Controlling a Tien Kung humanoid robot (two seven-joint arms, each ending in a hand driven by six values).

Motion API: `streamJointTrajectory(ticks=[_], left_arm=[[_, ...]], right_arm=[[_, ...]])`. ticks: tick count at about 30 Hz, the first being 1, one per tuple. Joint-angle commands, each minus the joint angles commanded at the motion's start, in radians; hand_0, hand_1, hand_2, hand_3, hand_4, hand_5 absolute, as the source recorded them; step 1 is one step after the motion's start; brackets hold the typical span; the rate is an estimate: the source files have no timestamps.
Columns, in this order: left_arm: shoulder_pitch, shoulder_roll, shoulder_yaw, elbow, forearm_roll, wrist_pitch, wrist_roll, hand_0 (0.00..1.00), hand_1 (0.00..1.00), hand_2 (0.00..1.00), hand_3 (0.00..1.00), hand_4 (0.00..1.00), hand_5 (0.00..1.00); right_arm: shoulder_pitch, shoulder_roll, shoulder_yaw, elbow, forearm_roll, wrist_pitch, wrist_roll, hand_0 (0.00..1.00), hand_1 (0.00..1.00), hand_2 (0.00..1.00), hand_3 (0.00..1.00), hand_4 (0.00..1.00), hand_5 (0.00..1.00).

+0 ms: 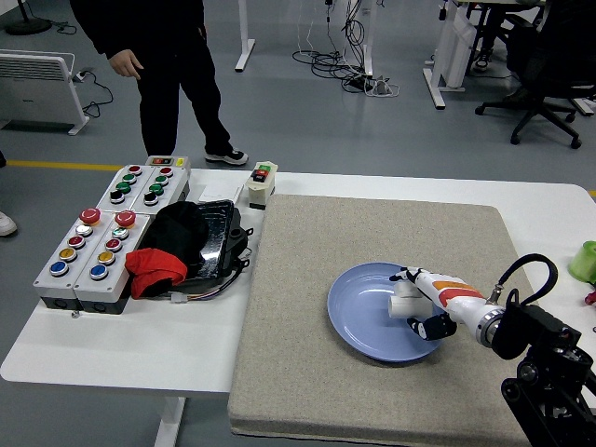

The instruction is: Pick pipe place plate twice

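Note:
A blue plate [368, 312] lies on the grey mat [372, 242] at the centre right. My right hand [421, 303] comes in from the lower right and is shut on a white pipe fitting [406, 299], holding it over the right part of the plate, at or just above its surface. I cannot tell whether the pipe touches the plate. No second pipe shows. My left hand is out of view.
Grey push-button boxes [93, 242] stand at the left, with a black tray of black and red cloth [182, 244] beside them. A small switch box [262, 182] stands at the mat's far left corner. A person [158, 56] walks on the floor beyond the table.

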Motion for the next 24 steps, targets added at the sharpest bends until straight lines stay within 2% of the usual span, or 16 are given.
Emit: streamJointTrajectory(ticks=[9,13,17,19,24], left_arm=[[0.001,-0.001,-0.003,0.000,0.006,0.000,0.001,0.621,0.577,0.506,0.585,0.275,0.998],[0.003,-0.001,-0.007,0.001,0.012,0.000,0.003,0.621,0.577,0.505,0.586,0.274,0.998],[0.005,-0.001,-0.009,0.001,0.015,0.000,0.004,0.621,0.578,0.507,0.584,0.274,0.998],[0.006,-0.001,-0.010,0.001,0.018,0.000,0.005,0.621,0.578,0.507,0.584,0.274,0.998],[0.007,-0.002,-0.010,0.001,0.019,0.000,0.005,0.621,0.580,0.506,0.585,0.274,0.998]], right_arm=[[-0.011,0.000,0.026,0.012,0.000,0.012,0.000,0.986,0.928,0.998,0.998,0.752,0.139],[-0.030,-0.006,0.098,0.060,0.000,-0.008,-0.005,0.986,0.927,0.998,0.998,0.747,0.149],[-0.035,-0.014,0.163,0.067,0.000,-0.009,-0.011,0.981,0.926,0.998,0.987,0.741,0.151],[-0.038,-0.018,0.201,0.055,0.000,0.005,-0.019,0.981,0.926,0.998,0.987,0.741,0.151],[-0.053,-0.019,0.265,0.023,0.000,0.076,-0.050,0.988,0.925,0.998,0.998,0.735,0.171]])
